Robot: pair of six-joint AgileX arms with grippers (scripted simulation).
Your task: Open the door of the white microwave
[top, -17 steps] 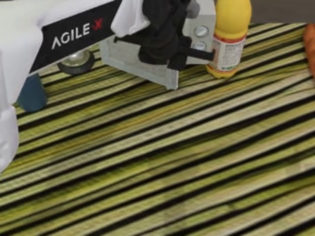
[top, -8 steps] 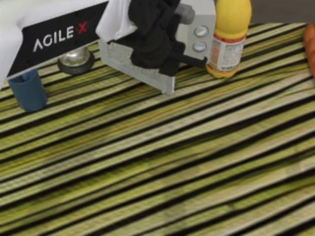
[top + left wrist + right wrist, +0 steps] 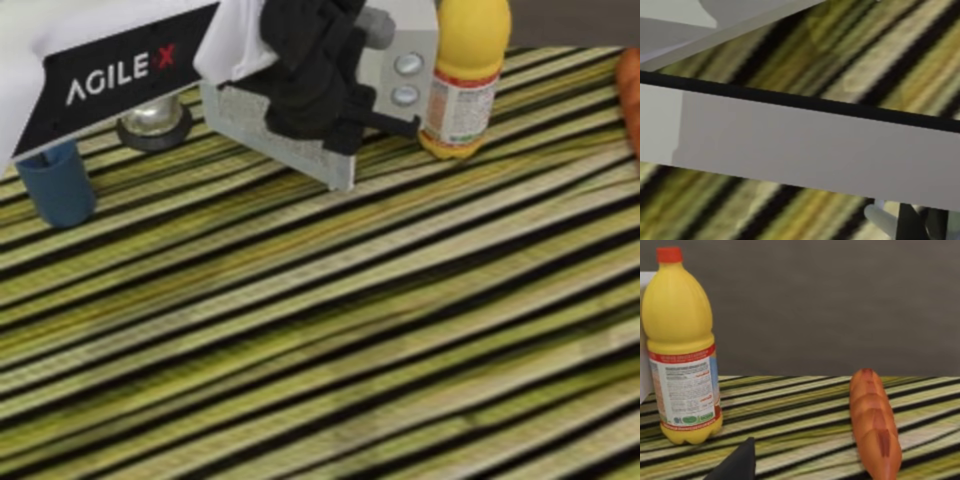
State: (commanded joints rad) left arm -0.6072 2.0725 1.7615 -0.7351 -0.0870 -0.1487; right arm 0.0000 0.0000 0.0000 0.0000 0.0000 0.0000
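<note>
The white microwave stands at the table's far edge, its two silver knobs facing forward. Its door, white with a speckled grey mesh window, is swung out at an angle to the left of the knob panel. My left gripper, black, hangs over the door's free edge and pushes it from behind. In the left wrist view the door crosses as a white band. My right gripper shows only as a black tip, near the bottle and the loaf.
A yellow bottle stands right of the microwave, touching or nearly so. A blue cup and a silver round object sit at far left under my left arm. An orange bread loaf lies at far right on the striped mat.
Over the last second my left arm moved leftward and the door swung a little further out with it. Since half a second ago nothing has visibly moved.
</note>
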